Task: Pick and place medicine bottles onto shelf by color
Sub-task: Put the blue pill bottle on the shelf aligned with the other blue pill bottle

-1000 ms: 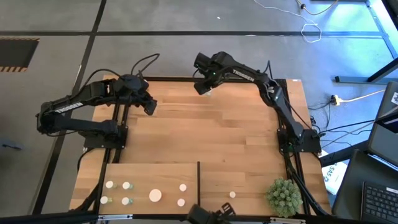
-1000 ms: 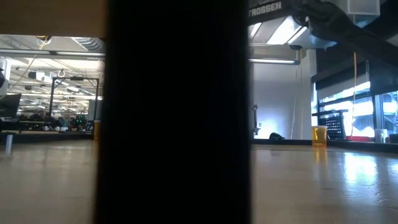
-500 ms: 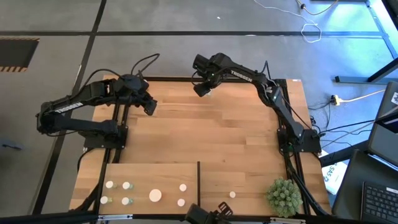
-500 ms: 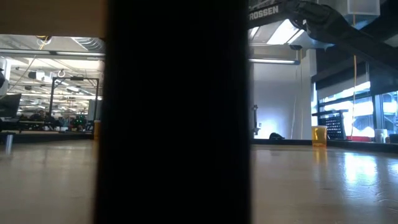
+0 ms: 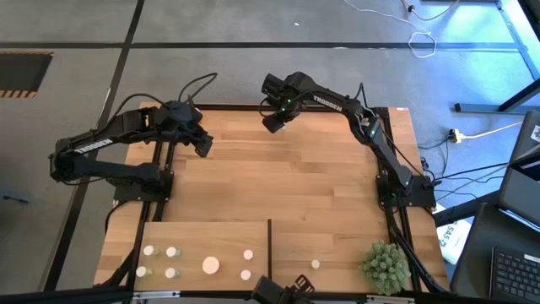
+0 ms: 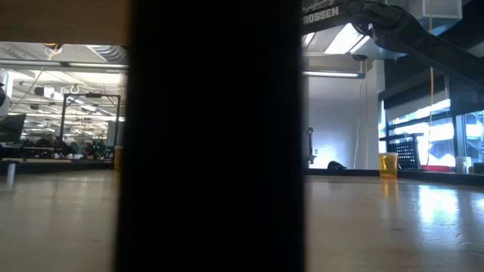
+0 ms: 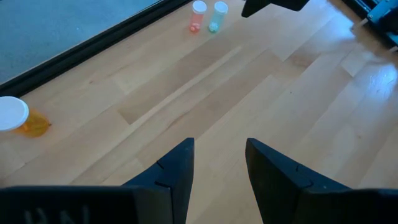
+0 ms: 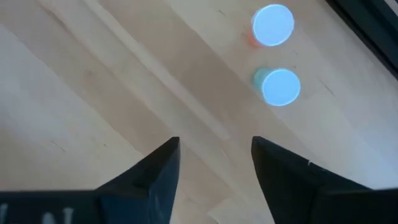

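Bottles (image 8: 274, 56) beside table edge (image 8: 367, 28)

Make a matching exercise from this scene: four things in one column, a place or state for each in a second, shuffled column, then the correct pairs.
Things:
1. red bottle
2. plant ball
3. right gripper
4. dark divider

Places or states:
A. at the table's near right corner
B. upright at the shelf's right end
C. beside the greenish bottle by the table's far edge
D. fingers apart, empty, above the two far bottles

Pairs: 1-C, 2-A, 3-D, 4-B
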